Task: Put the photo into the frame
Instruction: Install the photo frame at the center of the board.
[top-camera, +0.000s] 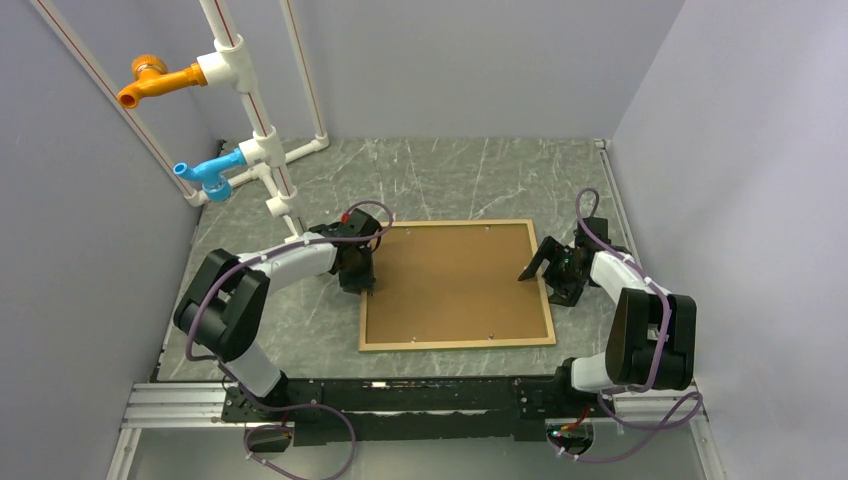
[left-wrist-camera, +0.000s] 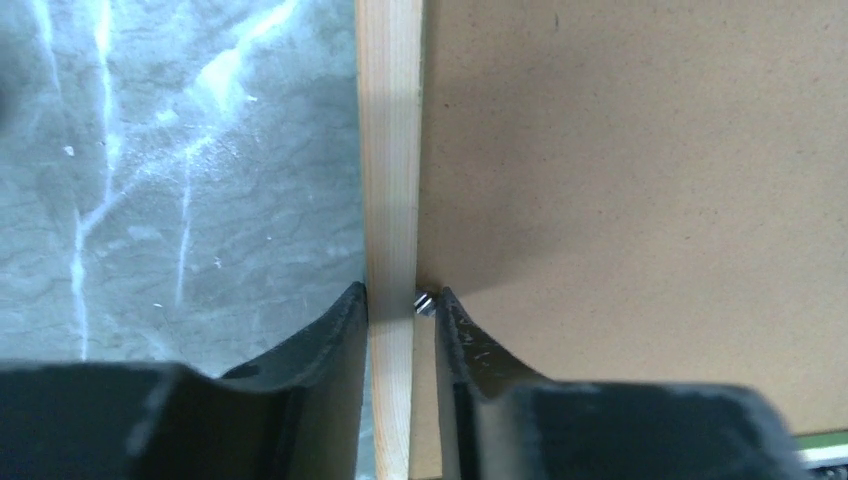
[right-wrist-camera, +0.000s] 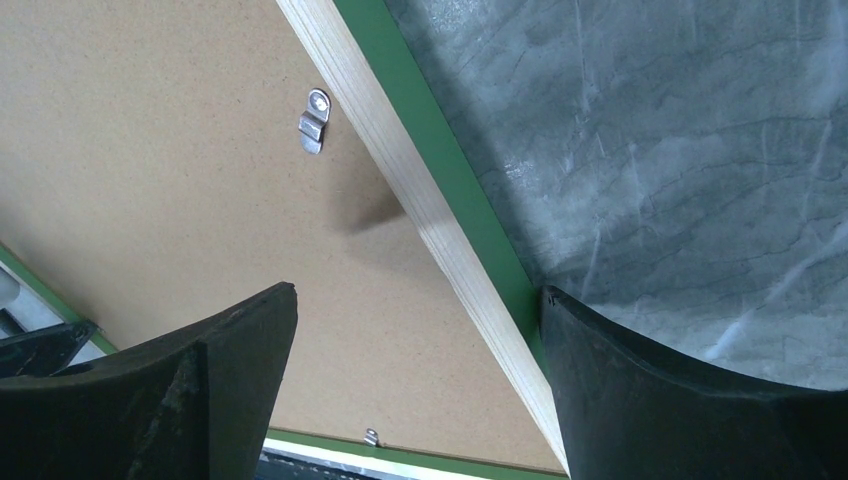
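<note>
The frame (top-camera: 455, 343) lies flat on the table, its pale wood rim up, with the plain brown backing board (top-camera: 455, 280) filling it. The photo is hidden. My left gripper (top-camera: 360, 285) is shut on the frame's left rail (left-wrist-camera: 390, 150), one finger outside the rail and one on the board (left-wrist-camera: 620, 150), beside a small metal clip (left-wrist-camera: 423, 301). My right gripper (top-camera: 545, 272) is open and hovers over the right rail (right-wrist-camera: 400, 190), whose green side (right-wrist-camera: 440, 150) shows. Its jaws stand wide apart across that rail. A metal tab (right-wrist-camera: 313, 118) sits on the board.
White pipes with an orange tap (top-camera: 150, 85) and a blue tap (top-camera: 205, 172) stand at the back left, close to the left arm. Walls enclose the grey marble table (top-camera: 470, 180) on three sides. An aluminium rail (top-camera: 170, 405) runs along the near edge.
</note>
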